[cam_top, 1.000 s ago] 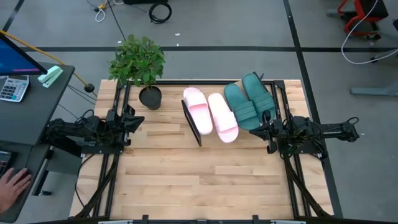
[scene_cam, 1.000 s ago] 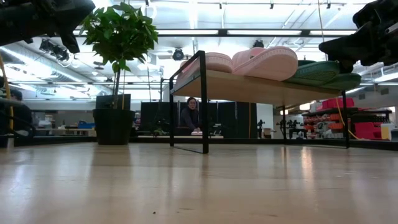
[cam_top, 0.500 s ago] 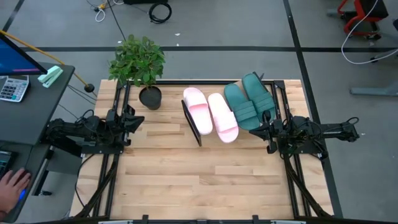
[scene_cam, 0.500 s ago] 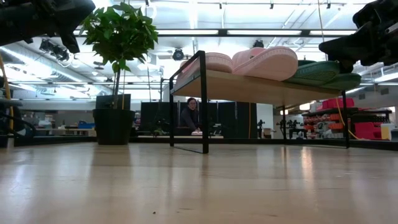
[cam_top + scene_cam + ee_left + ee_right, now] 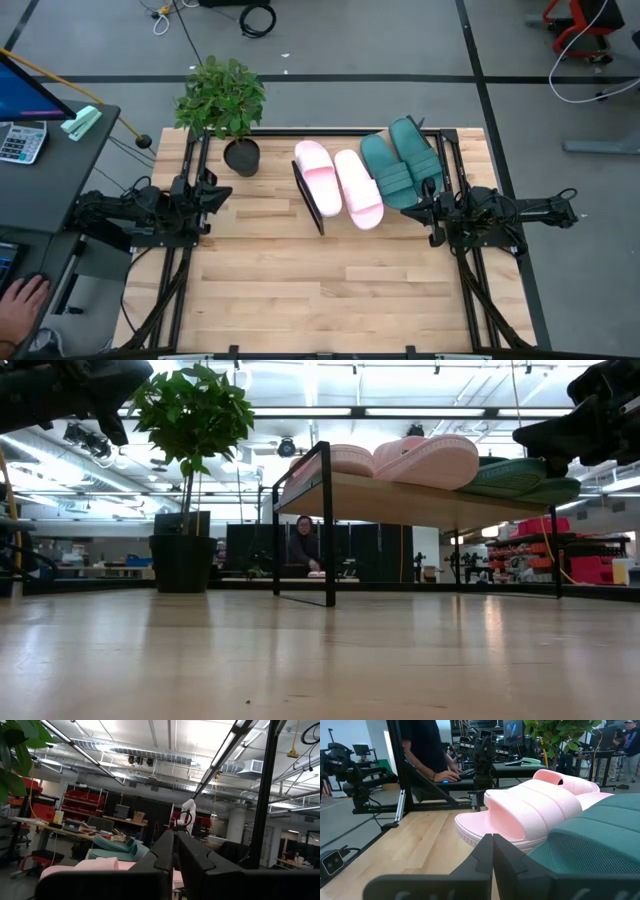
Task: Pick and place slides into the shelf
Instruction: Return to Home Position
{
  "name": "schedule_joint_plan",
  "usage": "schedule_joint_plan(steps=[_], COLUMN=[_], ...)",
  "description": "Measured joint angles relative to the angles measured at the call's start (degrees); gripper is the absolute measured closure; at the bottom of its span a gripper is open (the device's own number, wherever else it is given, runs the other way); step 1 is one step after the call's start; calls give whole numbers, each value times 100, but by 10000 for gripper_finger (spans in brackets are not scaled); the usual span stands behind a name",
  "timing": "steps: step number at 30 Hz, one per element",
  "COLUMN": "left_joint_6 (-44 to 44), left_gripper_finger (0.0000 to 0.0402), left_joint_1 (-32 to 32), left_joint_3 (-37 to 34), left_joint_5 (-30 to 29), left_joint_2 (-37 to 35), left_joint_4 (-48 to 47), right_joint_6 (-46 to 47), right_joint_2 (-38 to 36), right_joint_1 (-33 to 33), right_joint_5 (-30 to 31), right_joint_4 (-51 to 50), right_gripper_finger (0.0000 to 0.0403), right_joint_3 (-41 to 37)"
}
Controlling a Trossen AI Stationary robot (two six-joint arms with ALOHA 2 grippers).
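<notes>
Slides of two colours lie side by side on top of the shelf, a low rack with a light plank and thin black side frames that stands at the far middle of the wooden tabletop. In the high view the pink pair takes the end of the shelf nearer the left arm, and the teal-green pair takes the end nearer the right arm, lying at a slant and touching the pink pair. The low view shows all four resting on the plank, with the pink soles rising higher than the teal-green ones.

The left claw hangs at the left edge of the tabletop, well apart from the shelf. Its wrist view shows its two fingers pressed together with nothing between them. The right claw hangs at the right side of the tabletop, just beside the teal-green pair. Its fingers are likewise pressed together and empty, with a pink slide and a teal-green slide close ahead of them.

A potted plant stands at the far left corner of the tabletop, near the shelf. A hand rests on the desk beside the left arm. In the low view a person shows in the room beyond, framed under the shelf.
</notes>
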Motion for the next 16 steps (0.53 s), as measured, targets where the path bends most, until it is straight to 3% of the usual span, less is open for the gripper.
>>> schedule_joint_plan(steps=[16], left_joint_6=[-2], left_gripper_finger=[381], left_joint_1=[0], left_joint_3=[0], left_joint_5=[-1], left_joint_2=[0], left_joint_4=[0], right_joint_6=[0], right_joint_2=[2], right_joint_1=[1], right_joint_5=[0], right_joint_4=[-1], right_gripper_finger=[389], right_joint_3=[0])
